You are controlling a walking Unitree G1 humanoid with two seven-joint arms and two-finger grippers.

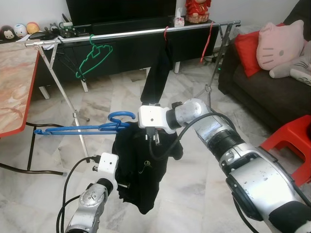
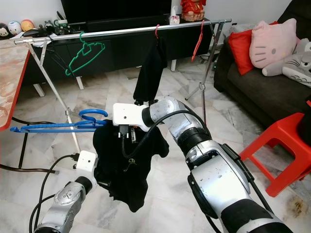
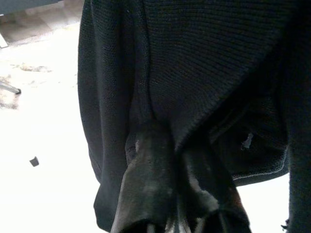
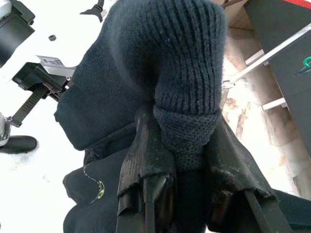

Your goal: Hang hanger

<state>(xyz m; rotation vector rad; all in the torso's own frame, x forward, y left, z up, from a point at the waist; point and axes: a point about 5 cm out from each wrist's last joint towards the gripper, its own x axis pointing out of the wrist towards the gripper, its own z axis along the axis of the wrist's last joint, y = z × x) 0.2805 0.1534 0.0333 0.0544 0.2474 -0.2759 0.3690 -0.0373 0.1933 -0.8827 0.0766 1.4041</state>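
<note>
Black knit garment [image 1: 138,170] hangs at scene centre on one blue hanger [image 1: 80,128], whose hook and arm extend to the left. Right end effector [image 4: 187,160], reaching in from the right, has its two fingers [image 4: 146,160] closed on a bunched fold of the garment near its top. Left end effector [image 3: 172,170], rising from the near left, pinches a lower fold of the same garment between its fingers. Beyond them stands one metal clothes rail [image 1: 131,33] spanning the room from left to right. It carries one empty green hanger [image 1: 93,59] at the left, one dark garment [image 1: 158,73] on a red hanger near the middle, and one further red hanger [image 1: 208,41] at the right. One red-edged desk [image 1: 17,87] lies far left; one red stool [image 1: 291,143] stands at the right beside a dark sofa [image 1: 262,92].
</note>
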